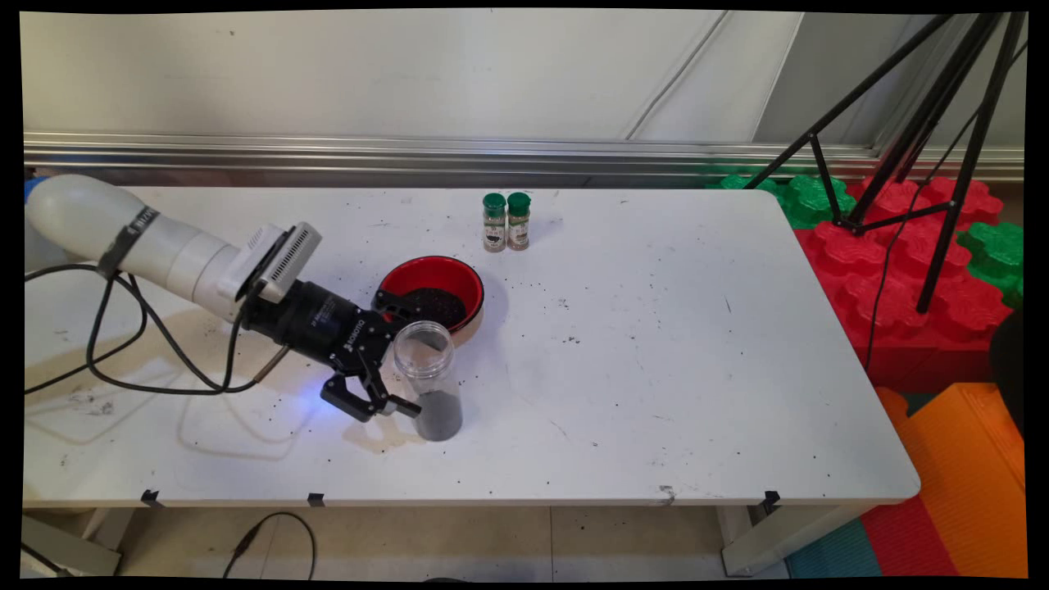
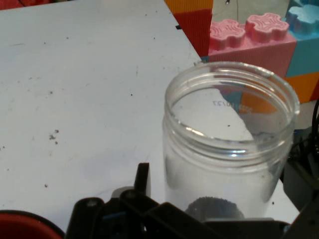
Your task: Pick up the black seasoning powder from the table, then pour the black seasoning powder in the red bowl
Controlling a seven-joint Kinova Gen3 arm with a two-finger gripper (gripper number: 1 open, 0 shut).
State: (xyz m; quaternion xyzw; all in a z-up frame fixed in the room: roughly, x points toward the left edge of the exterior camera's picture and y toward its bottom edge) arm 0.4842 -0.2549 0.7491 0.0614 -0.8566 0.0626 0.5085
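A clear plastic jar (image 1: pixel 428 378) without a lid stands upright on the white table (image 1: pixel 656 369), with dark powder in its bottom. My gripper (image 1: pixel 407 358) comes in low from the left and is open. One finger is on the far side by the bowl, the other on the near side, and the jar stands between them. In the hand view the jar (image 2: pixel 227 149) fills the right half, and a gap shows between it and the left finger (image 2: pixel 143 179). A red bowl (image 1: pixel 433 297) holding dark grains sits just behind the jar; its rim (image 2: pixel 20 226) shows at the bottom left.
Two green-capped spice bottles (image 1: pixel 506 221) stand side by side at the table's back. Black cables (image 1: pixel 123 344) hang from the arm onto the left of the table. A black tripod (image 1: pixel 926 147) and red and green foam blocks (image 1: pixel 901 270) lie past the right edge.
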